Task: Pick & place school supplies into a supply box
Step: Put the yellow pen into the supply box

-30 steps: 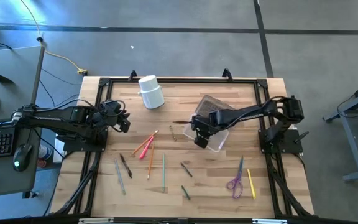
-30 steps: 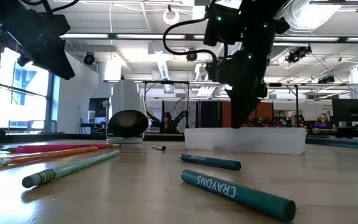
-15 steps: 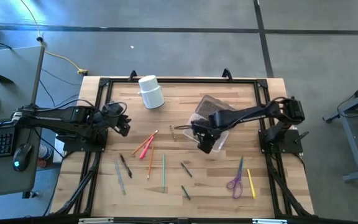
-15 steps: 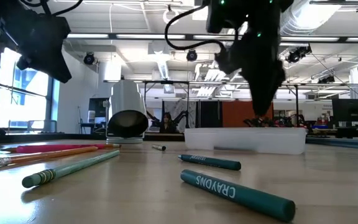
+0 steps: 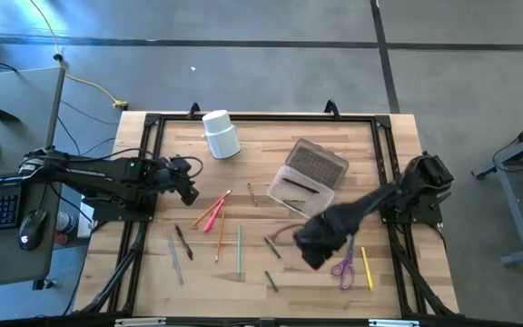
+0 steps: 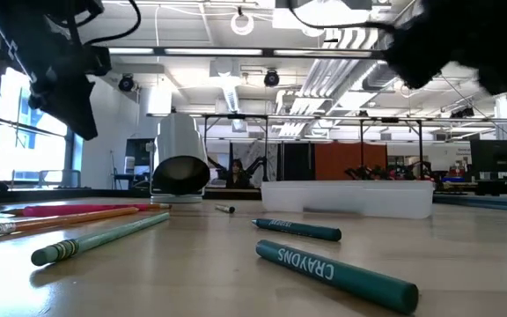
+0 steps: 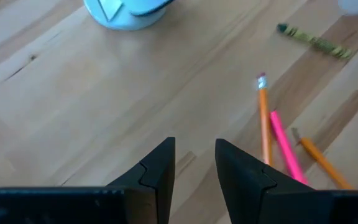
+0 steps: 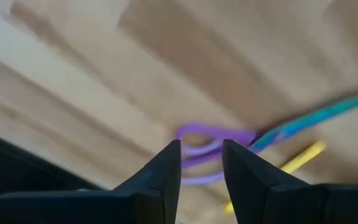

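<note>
Moved: right gripper (image 5: 317,247) has swung off the supply box (image 5: 309,175) toward the near-right of the table; left gripper (image 5: 187,184) has crept a bit toward table centre.
Supply box: far-right-centre of table, uncovered now; one dark pencil (image 5: 303,184) lies inside, so you've got at least one item in.
Scissors: purple-handled scissors (image 5: 344,259) just beside right gripper; wrist view shows the handles (image 8: 211,144) straight ahead past the fingers. Yellow marker (image 5: 367,268) lies alongside.
Right gripper: jaws a narrow gap apart, nothing held. Prob. lined up over the scissors as next pick, my guess.
Left gripper: hovers by the red/orange pencils (image 5: 212,213), jaws slightly parted, empty. Pencil tips (image 7: 263,93) sit just ahead of it, likely its next target.
Rest of supplies: green and dark pencils (image 5: 239,250) scattered near-centre, well apart from the box.
White cup (image 5: 221,134): upright at far edge, not your concern.
Watch: scissors lie flat, thin; you'll need a low grasp.
</note>
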{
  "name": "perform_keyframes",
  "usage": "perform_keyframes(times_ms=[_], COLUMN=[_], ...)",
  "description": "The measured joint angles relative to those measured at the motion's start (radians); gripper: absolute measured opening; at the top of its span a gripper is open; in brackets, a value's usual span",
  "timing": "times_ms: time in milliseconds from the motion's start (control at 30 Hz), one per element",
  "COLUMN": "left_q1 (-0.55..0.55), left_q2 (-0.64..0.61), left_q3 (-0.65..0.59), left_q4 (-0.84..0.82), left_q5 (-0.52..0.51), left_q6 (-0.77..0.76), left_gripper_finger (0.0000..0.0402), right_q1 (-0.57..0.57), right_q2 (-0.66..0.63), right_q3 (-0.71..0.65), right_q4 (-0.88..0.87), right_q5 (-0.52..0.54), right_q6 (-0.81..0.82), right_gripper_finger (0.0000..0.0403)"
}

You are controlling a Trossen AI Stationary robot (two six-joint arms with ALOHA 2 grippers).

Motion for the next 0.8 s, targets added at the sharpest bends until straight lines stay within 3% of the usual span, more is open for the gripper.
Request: perform_keyframes(times_ms=[433,800], left_q1=[0.000,0.000], left_q2=[0.073,0.072], left_q3=[0.000,0.000], left_q4=[0.089,0.136], left_q5=[-0.022,-0.037], left_q6=[0.003,0.003], left_gripper_finger=[0.0150,0.0150], right_q1=[0.231,0.329], right_q2=[0.000,0.000], right_q3=[0.000,-0.068], right_q4=[-0.093,-0.163], right_q5=[-0.009,-0.009], right_q6=[0.452,0.554], right_gripper_finger=[0.0101,0.0099])
